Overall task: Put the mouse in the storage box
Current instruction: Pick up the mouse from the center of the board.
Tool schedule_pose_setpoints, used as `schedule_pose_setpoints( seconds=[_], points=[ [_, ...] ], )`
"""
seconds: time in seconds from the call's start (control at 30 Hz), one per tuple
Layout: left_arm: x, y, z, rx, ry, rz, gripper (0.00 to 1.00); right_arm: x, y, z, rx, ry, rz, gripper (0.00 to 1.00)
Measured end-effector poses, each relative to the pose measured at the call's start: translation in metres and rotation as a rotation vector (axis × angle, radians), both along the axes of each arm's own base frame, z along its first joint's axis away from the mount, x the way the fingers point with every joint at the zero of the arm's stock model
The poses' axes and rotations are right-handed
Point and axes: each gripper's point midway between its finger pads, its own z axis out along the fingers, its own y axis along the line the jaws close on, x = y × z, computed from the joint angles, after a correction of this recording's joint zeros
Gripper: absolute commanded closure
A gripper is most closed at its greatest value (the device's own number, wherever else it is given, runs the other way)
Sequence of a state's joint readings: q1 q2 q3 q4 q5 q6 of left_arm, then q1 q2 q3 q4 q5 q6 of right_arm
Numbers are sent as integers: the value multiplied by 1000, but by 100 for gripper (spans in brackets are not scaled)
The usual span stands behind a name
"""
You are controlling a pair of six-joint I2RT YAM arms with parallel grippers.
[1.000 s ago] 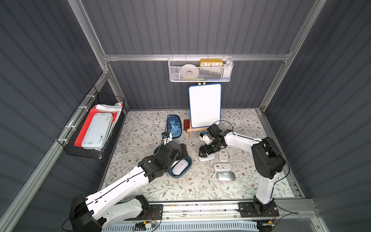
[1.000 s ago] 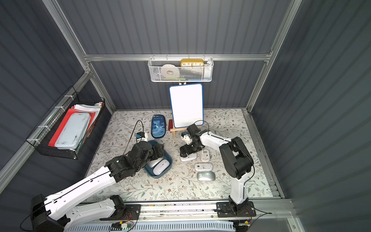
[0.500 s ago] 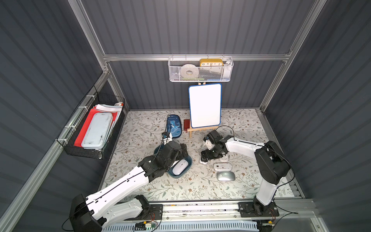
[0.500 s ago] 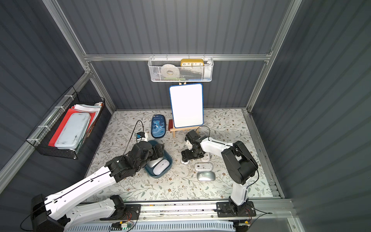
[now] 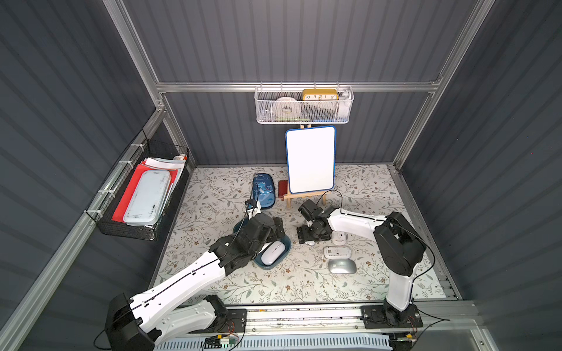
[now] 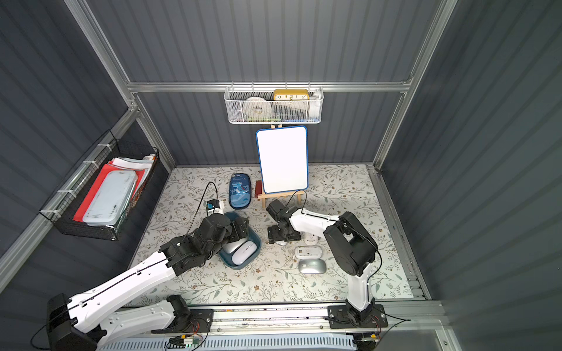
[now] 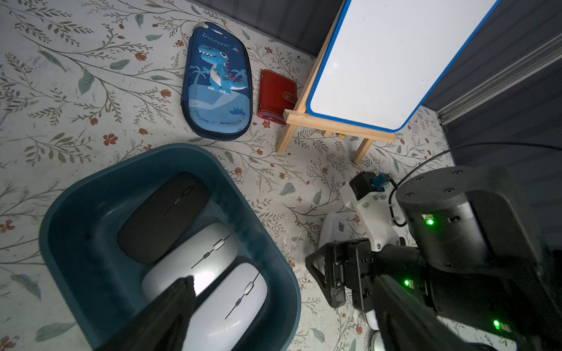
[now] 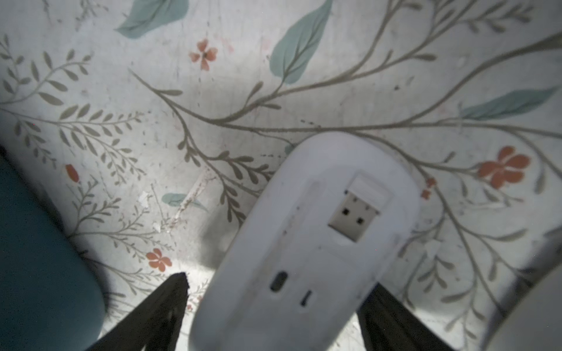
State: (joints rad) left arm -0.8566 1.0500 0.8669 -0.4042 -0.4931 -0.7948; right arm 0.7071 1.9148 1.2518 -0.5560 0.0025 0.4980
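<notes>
The storage box point(image 5: 273, 266) point(image 6: 240, 267) point(image 7: 194, 152) is a dark teal bin at mid-table. It holds a black mouse point(image 7: 164, 217), a silver mouse point(image 7: 197, 258) and a white mouse point(image 7: 231, 304) point(image 5: 273, 253). My left gripper point(image 5: 273, 231) point(image 6: 240, 228) point(image 7: 282, 304) hangs open over the box, holding nothing. Just right of the box, another white mouse point(image 8: 304, 243) point(image 7: 334, 231) lies belly-up on the table. My right gripper point(image 5: 313, 235) point(image 6: 284, 235) point(image 8: 278, 282) is down over this mouse and open around its sides. A thin gap shows at one fingertip point(image 8: 179, 282).
Three more mice lie right of the right gripper: a white one point(image 5: 339, 237), a belly-up white one point(image 5: 337, 251) and a silver one point(image 5: 342, 266). Behind are a blue dinosaur case point(image 5: 264, 191), a red wallet point(image 5: 282, 186) and a whiteboard on an easel point(image 5: 310, 159).
My right gripper has come down over the belly-up white mouse and its jaws are open around it. The left arm has stayed over the box.
</notes>
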Motion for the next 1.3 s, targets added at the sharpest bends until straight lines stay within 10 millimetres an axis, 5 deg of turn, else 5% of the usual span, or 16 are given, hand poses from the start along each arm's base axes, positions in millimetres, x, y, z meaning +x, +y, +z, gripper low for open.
schedule_pose_setpoints(
  seconds=[0.27, 0.47, 0.67, 0.83, 1.03, 1.3],
  points=[
    [0, 0, 0, 0, 0, 0, 4, 5, -11, -4, -61, -17, -59, 21],
    [0, 0, 0, 0, 2, -2, 4, 6, -12, -5, -71, -21, -60, 43],
    [-7, -5, -2, -56, 8, -35, 4, 4, -9, -2, -28, -48, -31, 53],
    [-26, -13, -6, -203, 24, -106, 8, -12, -10, 11, 53, -96, 36, 56],
    [-45, -31, 26, -424, -33, -234, 10, -37, -4, 66, 278, -287, 167, 56],
    [-48, -59, 51, -563, -51, -342, 16, -107, -4, 91, 473, -521, 402, 56]
  ],
)
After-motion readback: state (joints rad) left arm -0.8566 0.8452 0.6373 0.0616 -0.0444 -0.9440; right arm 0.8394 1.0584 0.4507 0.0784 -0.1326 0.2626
